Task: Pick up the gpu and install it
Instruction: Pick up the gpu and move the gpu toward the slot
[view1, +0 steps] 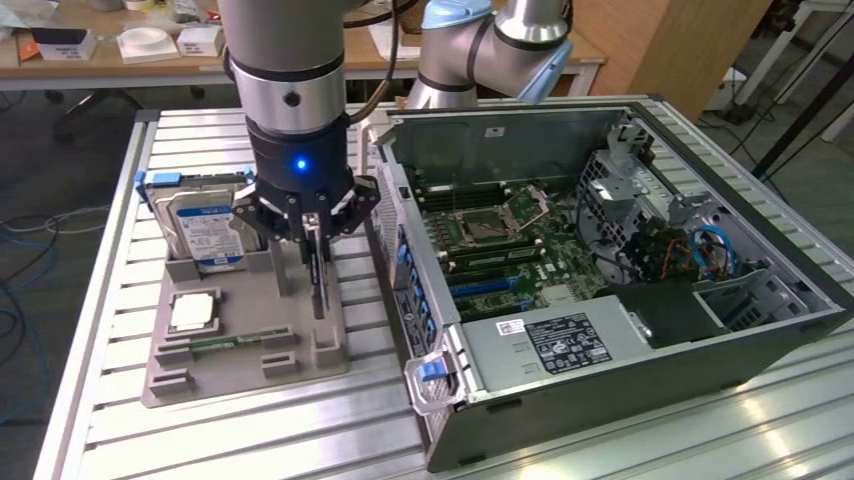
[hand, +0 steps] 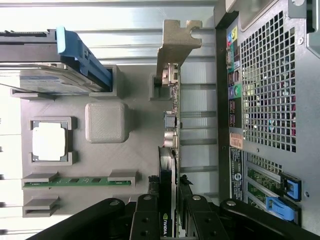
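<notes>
The gpu (view1: 318, 285) is a thin dark card held on edge above the grey tray (view1: 240, 370). In the wrist view the gpu (hand: 170, 150) runs edge-on away from the camera, and its silver bracket (hand: 175, 45) is at the far end. My gripper (view1: 312, 235) hangs straight down over the card. Its black fingers (hand: 146, 215) press against both faces of the card's near end, so the gripper (hand: 169, 210) is shut on the card. The card's lower edge is clear of the tray slot.
The tray (hand: 140, 150) holds a hard drive (view1: 200, 225) with a blue handle, a square processor (view1: 194, 312) and a green memory stick (view1: 234, 342). The open computer case (view1: 601, 300) stands close on the exterior view's right, its motherboard (view1: 507, 230) exposed.
</notes>
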